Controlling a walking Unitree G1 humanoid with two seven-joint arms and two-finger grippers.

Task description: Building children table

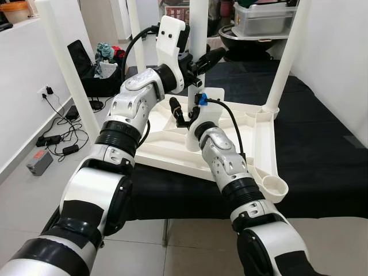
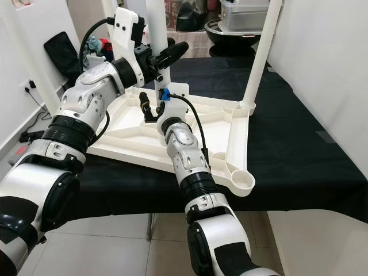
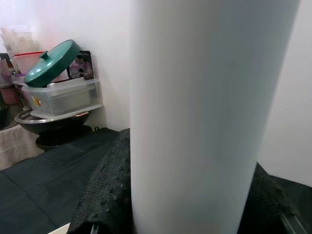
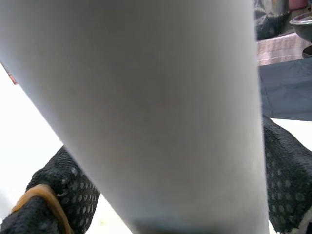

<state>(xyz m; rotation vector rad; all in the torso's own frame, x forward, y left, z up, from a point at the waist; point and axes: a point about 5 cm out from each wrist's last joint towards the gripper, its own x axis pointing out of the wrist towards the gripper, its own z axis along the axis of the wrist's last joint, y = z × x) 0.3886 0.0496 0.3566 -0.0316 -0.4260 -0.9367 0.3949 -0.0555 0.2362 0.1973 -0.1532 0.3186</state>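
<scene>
A white children's table top (image 1: 256, 144) lies upside down on a black-covered surface (image 1: 322, 149). Several white legs stand up from it, one at the right corner (image 1: 284, 57) and one at the left (image 1: 63, 63). Both grippers are at a loose leg held over the table top. My left gripper (image 1: 201, 62) is shut on it partway up. My right gripper (image 1: 183, 112) is open around the same leg low down, near its base. In the left wrist view the leg (image 3: 195, 107) runs between black fingers (image 3: 105, 195). In the right wrist view the leg (image 4: 146, 97) sits between the pads (image 4: 287, 185).
A clear storage box (image 1: 264, 20) rests on a metal bowl behind the table. On the floor at left are a black bag (image 1: 92, 69), cables (image 1: 57, 138) and a grey device (image 1: 39, 162). A white wall stands to the right.
</scene>
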